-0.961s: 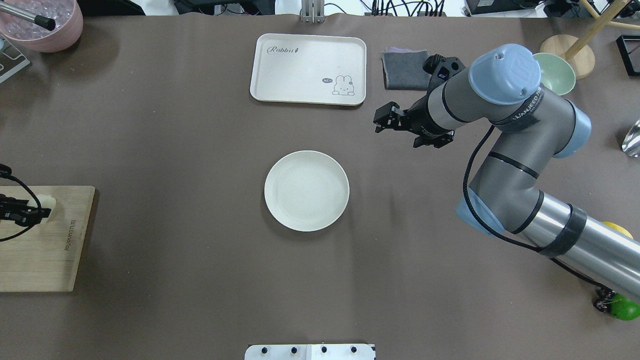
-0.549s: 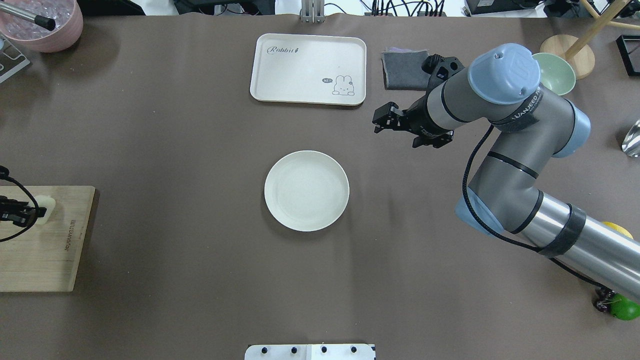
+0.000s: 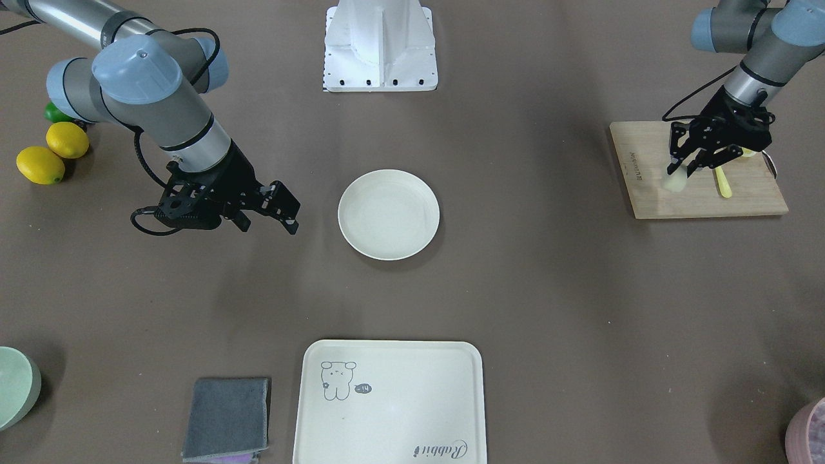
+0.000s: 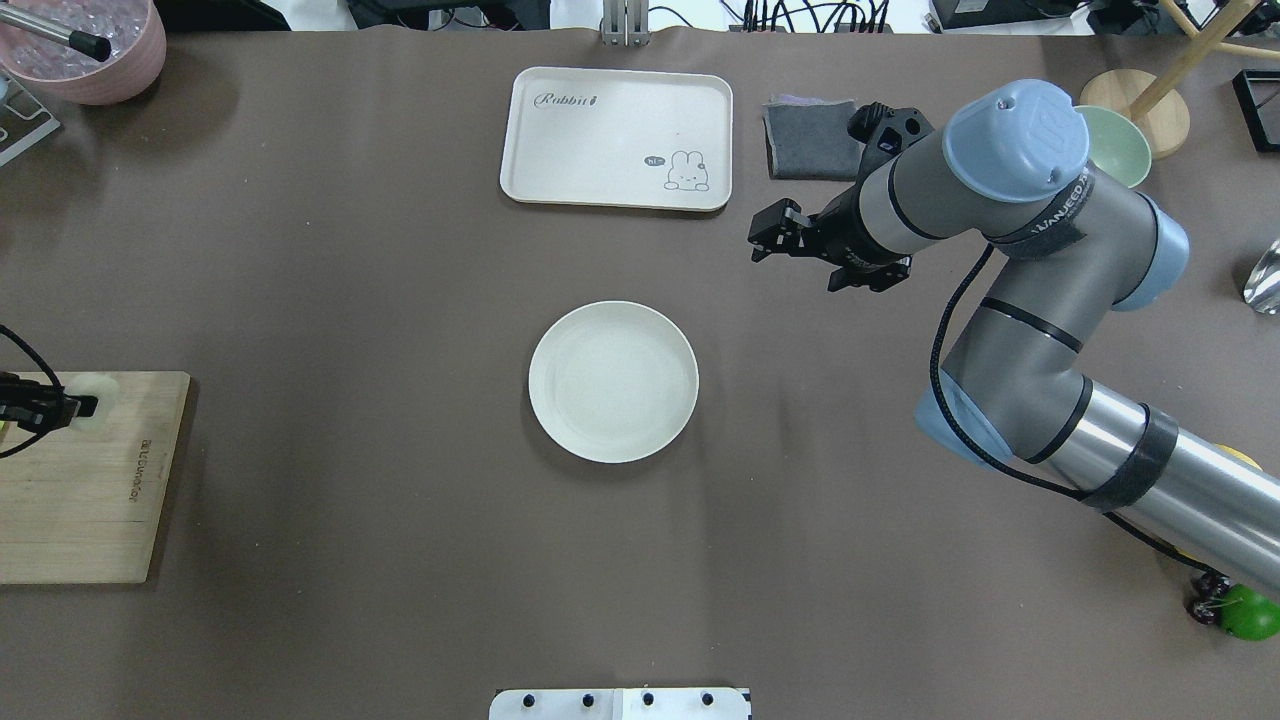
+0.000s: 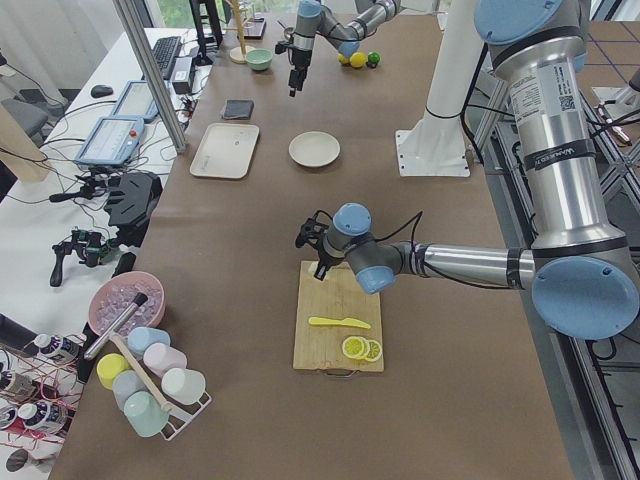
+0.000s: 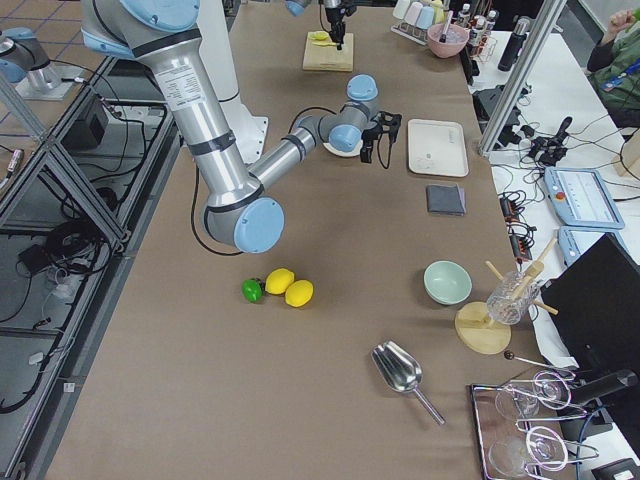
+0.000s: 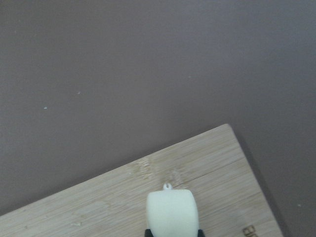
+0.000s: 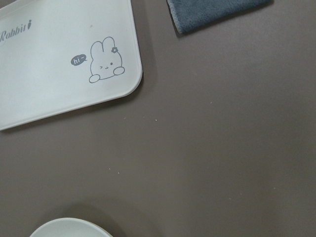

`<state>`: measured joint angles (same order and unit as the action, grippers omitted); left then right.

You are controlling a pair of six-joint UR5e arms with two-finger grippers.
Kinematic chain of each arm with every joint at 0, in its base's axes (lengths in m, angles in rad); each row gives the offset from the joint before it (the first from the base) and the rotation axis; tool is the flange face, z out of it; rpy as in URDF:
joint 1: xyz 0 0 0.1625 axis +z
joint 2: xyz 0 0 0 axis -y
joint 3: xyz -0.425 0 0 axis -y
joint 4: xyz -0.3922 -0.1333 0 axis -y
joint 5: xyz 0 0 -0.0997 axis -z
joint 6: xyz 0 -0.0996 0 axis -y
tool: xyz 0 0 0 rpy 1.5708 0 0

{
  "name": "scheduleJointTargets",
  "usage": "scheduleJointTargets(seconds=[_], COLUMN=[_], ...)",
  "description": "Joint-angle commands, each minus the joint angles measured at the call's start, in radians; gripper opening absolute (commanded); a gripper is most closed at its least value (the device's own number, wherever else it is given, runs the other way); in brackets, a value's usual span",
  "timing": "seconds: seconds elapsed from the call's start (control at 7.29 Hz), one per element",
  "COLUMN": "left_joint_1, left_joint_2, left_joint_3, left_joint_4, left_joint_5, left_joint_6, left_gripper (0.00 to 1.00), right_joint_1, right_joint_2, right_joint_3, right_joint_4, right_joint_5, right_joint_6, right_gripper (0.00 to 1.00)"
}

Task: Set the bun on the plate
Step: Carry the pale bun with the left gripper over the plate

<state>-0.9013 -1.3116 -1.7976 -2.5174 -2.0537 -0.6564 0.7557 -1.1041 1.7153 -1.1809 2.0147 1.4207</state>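
Pinching the bun (image 3: pixel 675 184) in the left pincer (image 3: pixel 682 173) at the board (image 3: pixel 702 201). Needs lifting and carrying right to the plate (image 3: pixel 388 214). Holding nothing in the wide-apart right pincer (image 4: pixel 758 240).

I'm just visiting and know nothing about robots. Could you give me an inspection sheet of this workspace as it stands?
Surface: brown table cover, flat, no spills seen.
Job's things: bun over the wooden board, resting or lifted cannot be told; plate mid-table, bare.
Clutter: tray, grey cloth, green bowl, lemons; yellow knife on the board.
Grippers: left gripper shut on the bun; right gripper open, empty, above the table beside the plate.
Cables: black cable loops behind the right gripper.
Surroundings: tablets on a side bench; cup rack at the table's end.
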Motion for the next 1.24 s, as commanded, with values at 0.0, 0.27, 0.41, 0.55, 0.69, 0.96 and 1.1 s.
scheduleJointTargets(seconds=[0.0, 0.27, 0.41, 0.55, 0.69, 0.96, 1.1], left_joint_1=[-0.05, -0.051, -0.051, -0.042, -0.015, 0.164, 0.271], left_joint_2=[-0.102, -0.271, -0.358, -0.441, -0.536, -0.726, -0.777], left_joint_3=[-0.102, -0.185, -0.19, -0.19, -0.193, -0.184, -0.163], left_joint_4=[0.217, 0.496, 0.593, 0.662, 0.74, 0.914, 0.925], left_joint_5=[-0.029, -0.019, -0.016, -0.008, 0.0, 0.16, 0.255], left_joint_6=[-0.006, -0.017, -0.029, -0.119, -0.181, -0.337, -0.42], left_gripper=[0.34, 0.35, 0.35, 0.35, 0.35, 0.36, 0.36], right_joint_1=[0.022, 0.069, 0.118, 0.178, 0.233, 0.36, 0.437], right_joint_2=[-0.017, -0.129, -0.204, -0.276, -0.352, -0.503, -0.545], right_joint_3=[0.009, 0.075, 0.089, 0.09, 0.09, 0.069, 0.035], right_joint_4=[0.0, 0.0, 0.0, 0.001, 0.001, -0.002, -0.002], right_joint_5=[0.028, 0.061, 0.097, 0.136, 0.157, 0.217, 0.254], right_joint_6=[-0.002, -0.092, -0.17, -0.266, -0.389, -0.706, -0.837], right_gripper=[1.0, 1.0, 1.0, 1.0, 1.0, 1.0, 1.0])
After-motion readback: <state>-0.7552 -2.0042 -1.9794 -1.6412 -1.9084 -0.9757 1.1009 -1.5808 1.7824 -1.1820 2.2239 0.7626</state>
